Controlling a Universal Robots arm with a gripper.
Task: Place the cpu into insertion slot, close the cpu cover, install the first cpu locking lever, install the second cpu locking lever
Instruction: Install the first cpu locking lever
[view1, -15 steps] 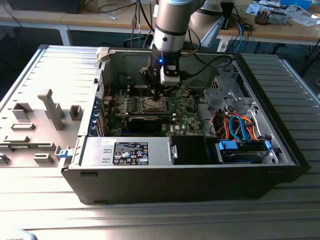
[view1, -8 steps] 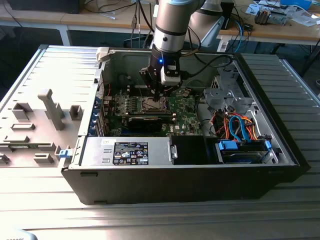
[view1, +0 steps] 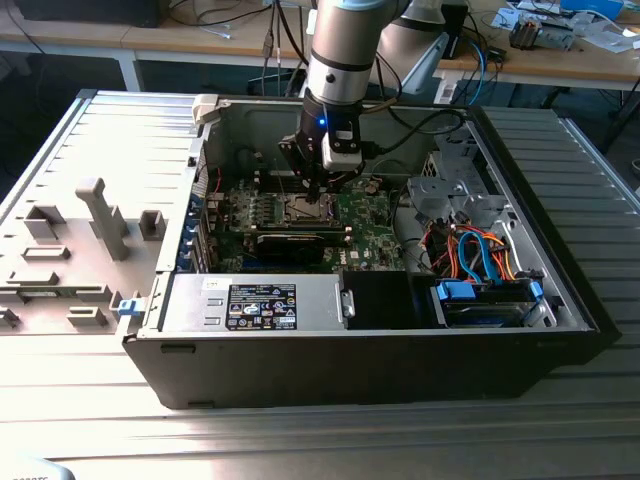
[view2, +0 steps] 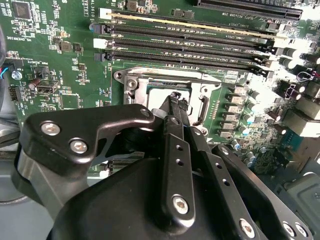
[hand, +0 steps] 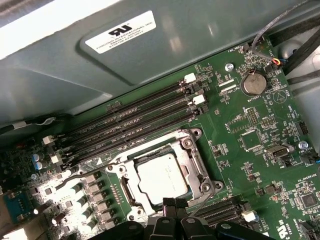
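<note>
Arm reaches down into the open computer case (view1: 380, 330), which lies on its side on the table (view1: 330, 440). The hand (view1: 313, 192) sits low over the green motherboard (view1: 365, 215), directly above the socket area. In the second wrist view the hand (view2: 175, 96) shows its fingers (view2: 176, 150) pressed together, nothing pinched between them; the tips come to one narrow point at the near edge of the insertion slot (view2: 165, 95). In the first wrist view the hand (hand: 169, 202) has its tips touching or just above the edge of the silver frame; contact cannot be confirmed. The cpu (hand: 162, 177) lies flat inside the insertion slot (hand: 165, 176), silvery top facing up, just beyond the fingertips. The cpu cover (hand: 192, 155) lies down flat around the cpu, its window framing the chip. Whether the locking levers are latched cannot be told. Four long black memory slots (hand: 135, 120) run in parallel on the far side of the socket from the hand. A round coin battery (hand: 255, 82) sits well apart on the board. In the exterior view, blue and orange cables (view1: 470, 245) and a labelled silver-grey power supply (view1: 262, 305) occupy other parts of the case, away from the hand.
</note>
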